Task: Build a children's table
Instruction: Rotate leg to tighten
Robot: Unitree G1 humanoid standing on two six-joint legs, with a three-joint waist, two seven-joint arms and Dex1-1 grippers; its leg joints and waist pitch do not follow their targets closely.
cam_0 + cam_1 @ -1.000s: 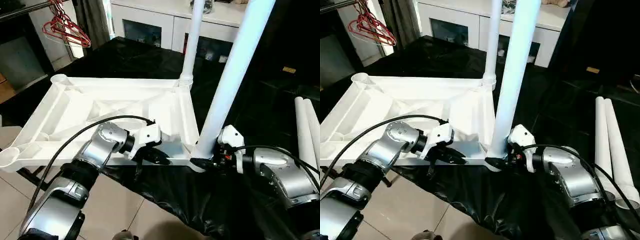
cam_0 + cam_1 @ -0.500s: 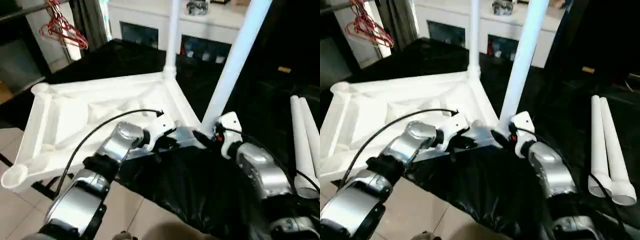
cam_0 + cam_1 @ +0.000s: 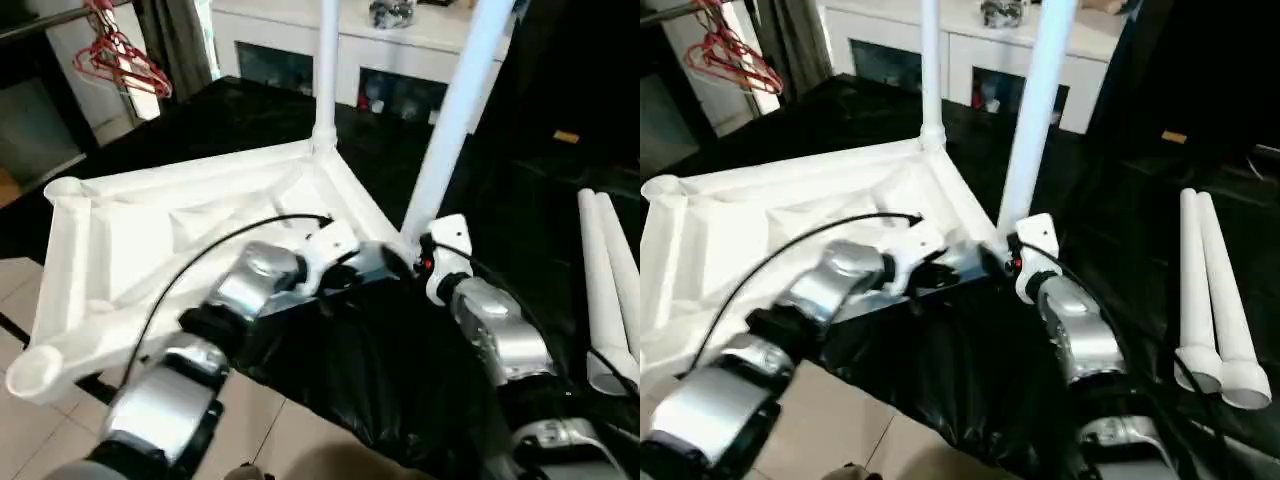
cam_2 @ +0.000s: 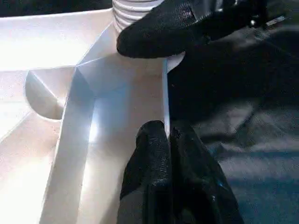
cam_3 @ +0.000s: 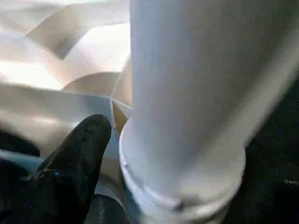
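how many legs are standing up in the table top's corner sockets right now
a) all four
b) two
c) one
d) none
b) two: a far leg and a near leg rise upright from corners of the upturned table top, while two spare legs lie side by side on the black cover to the robot's right.

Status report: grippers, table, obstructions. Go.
Left gripper shut on the tabletop rim. Right gripper at the near leg base, grip unclear. Two legs standing in sockets, two spare legs lying to the right. No obstruction seen.
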